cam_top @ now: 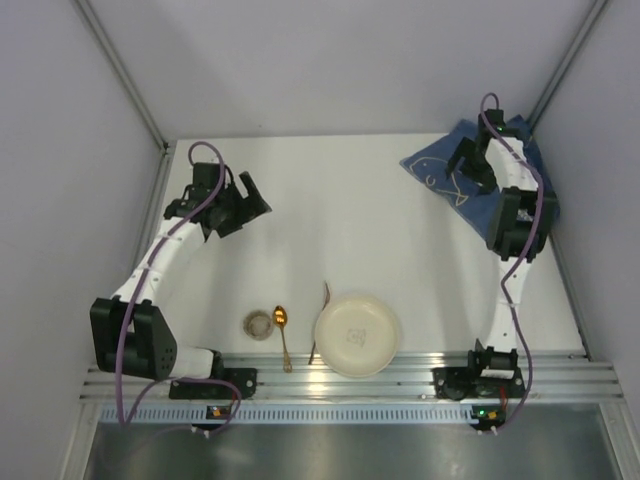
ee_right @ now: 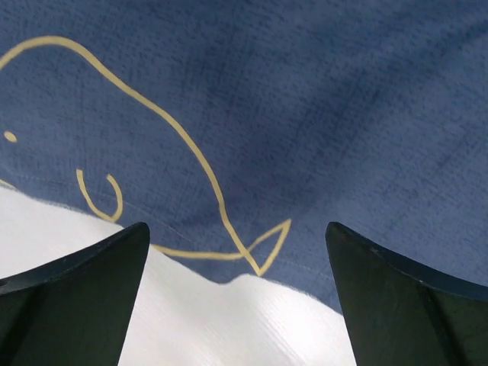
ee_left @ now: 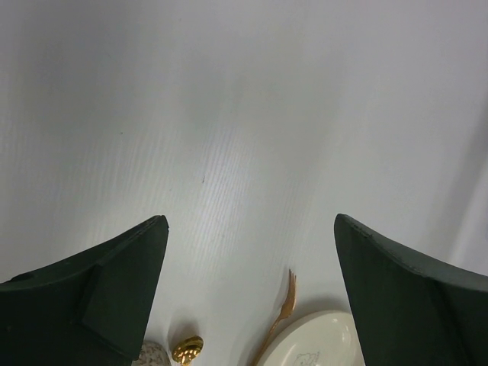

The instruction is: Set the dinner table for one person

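The white dinner table (cam_top: 330, 220) bears a cream plate (cam_top: 357, 335) near its front edge. A gold fork (cam_top: 321, 318) lies at the plate's left rim, a gold spoon (cam_top: 282, 332) further left, and a small speckled cup (cam_top: 259, 324) beside it. A blue cloth with a fish outline (cam_top: 455, 185) lies at the back right. My left gripper (cam_top: 250, 200) is open and empty over bare table at the back left; its wrist view shows the fork (ee_left: 284, 309), spoon (ee_left: 187, 349) and plate (ee_left: 316, 343). My right gripper (cam_top: 462, 162) hangs open just over the cloth's edge (ee_right: 305, 114).
A ribbed aluminium rail (cam_top: 350, 378) runs along the near edge with both arm bases on it. Grey walls and metal posts close in the left, right and back sides. The cloth's front edge lies on white tabletop (ee_right: 191, 320).
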Tool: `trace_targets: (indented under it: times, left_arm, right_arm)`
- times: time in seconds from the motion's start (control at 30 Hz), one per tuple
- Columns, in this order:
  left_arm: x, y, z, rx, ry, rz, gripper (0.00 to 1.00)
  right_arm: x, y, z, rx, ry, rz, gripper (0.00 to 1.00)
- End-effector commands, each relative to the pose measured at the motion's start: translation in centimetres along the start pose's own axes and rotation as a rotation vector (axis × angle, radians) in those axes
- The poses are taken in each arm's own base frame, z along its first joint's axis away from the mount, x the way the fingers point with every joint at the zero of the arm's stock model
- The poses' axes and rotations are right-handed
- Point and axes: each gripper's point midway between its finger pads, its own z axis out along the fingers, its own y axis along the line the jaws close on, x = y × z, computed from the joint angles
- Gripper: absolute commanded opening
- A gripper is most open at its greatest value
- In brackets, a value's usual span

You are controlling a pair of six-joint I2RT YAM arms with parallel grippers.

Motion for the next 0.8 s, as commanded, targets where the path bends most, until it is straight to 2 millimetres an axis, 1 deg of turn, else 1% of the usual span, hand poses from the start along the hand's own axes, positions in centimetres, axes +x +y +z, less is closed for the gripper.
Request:
trace_targets:
  times: [0.0, 0.03, 0.07, 0.1, 0.17, 0.2, 0.27, 0.3, 0.33, 0.37, 0.4, 0.43, 0.47, 0.5, 0.6, 0.63, 0.67, 0.7, 0.73, 0.77]
  left_arm:
    - [-0.6, -0.3, -0.9, -0.028, -0.010, -0.018, 0.95]
    - [-0.5, -0.3, -0.9, -0.033, -0.007, -0.025, 0.95]
    - [-0.4, -0.3, -1.0, -0.033, -0.005, -0.028, 0.95]
    - [-0.2, -0.5, -1.0, -0.030, 0.000, -0.032, 0.95]
    - [0.2, -0.5, -1.2, -0.036, 0.003, -0.030, 0.96]
    - [0.6, -0.8, -1.3, -0.033, 0.015, -0.016, 0.96]
    - [1.1, -0.6, -1.6, -0.050, 0.020, -0.002, 0.97]
    - [1.7, -0.3, -1.6, -0.067, 0.033, 0.005, 0.97]
    - [1.9, 0.0, -1.7, -0.081, 0.036, 0.006, 0.97]
    - [2.2, 0.1, -1.8, -0.083, 0.040, 0.006, 0.97]
    - [2.7, 0.5, -1.8, -0.092, 0.051, 0.004, 0.97]
    - [2.9, 0.7, -1.8, -0.095, 0.054, 0.002, 0.97]
    - [2.8, 1.3, -1.9, -0.119, 0.039, 0.005, 0.97]
    - [2.9, 1.3, -1.9, -0.117, 0.039, 0.005, 0.96]
    - [3.0, 1.3, -2.1, -0.107, 0.039, 0.020, 0.96]
    - [3.0, 1.3, -2.2, -0.108, 0.037, 0.023, 0.96]
    - [2.9, 1.4, -2.3, -0.110, 0.034, 0.027, 0.96]
    - [2.9, 1.6, -2.2, -0.119, 0.031, 0.036, 0.96]
    - [2.9, 1.7, -2.2, -0.119, 0.029, 0.041, 0.96]
    - [3.0, 1.7, -2.2, -0.120, 0.032, 0.045, 0.96]
  right_arm:
    - [0.0, 0.5, 0.0, 0.051, -0.005, -0.062, 1.00]
    - [0.3, 0.3, 0.5, 0.063, 0.004, -0.059, 1.00]
    - [0.9, 0.2, 1.4, 0.071, 0.025, -0.060, 1.00]
    - [1.2, 0.2, 1.8, 0.075, 0.034, -0.067, 0.98]
    - [1.8, 0.4, 2.5, 0.095, 0.048, -0.099, 0.92]
    - [2.1, 0.6, 2.7, 0.098, 0.051, -0.110, 0.86]
    - [2.9, 0.9, 3.2, 0.121, 0.061, -0.138, 0.79]
    - [3.2, 1.1, 3.4, 0.120, 0.068, -0.146, 0.65]
    - [4.3, 2.4, 3.5, 0.109, 0.080, -0.178, 0.58]
    - [4.8, 2.8, 3.6, 0.108, 0.089, -0.191, 0.50]
    - [5.4, 3.5, 3.7, 0.101, 0.094, -0.208, 0.34]
    - [5.7, 4.0, 3.6, 0.095, 0.098, -0.217, 0.28]
    - [6.2, 4.3, 3.5, 0.090, 0.105, -0.228, 0.22]
    - [6.4, 4.8, 3.3, 0.082, 0.106, -0.234, 0.11]
    - [7.3, 7.0, 2.0, 0.026, 0.113, -0.245, 0.00]
    - [7.9, 9.0, 0.8, -0.050, 0.126, -0.246, 0.00]
    - [8.7, 10.2, 0.3, -0.102, 0.149, -0.225, 0.00]
    - [9.0, 12.1, -0.4, -0.172, 0.148, -0.215, 0.00]
    - [10.4, 14.5, -1.3, -0.245, 0.170, -0.220, 0.00]
    - [12.0, 17.0, -3.1, -0.357, 0.225, -0.189, 0.00]
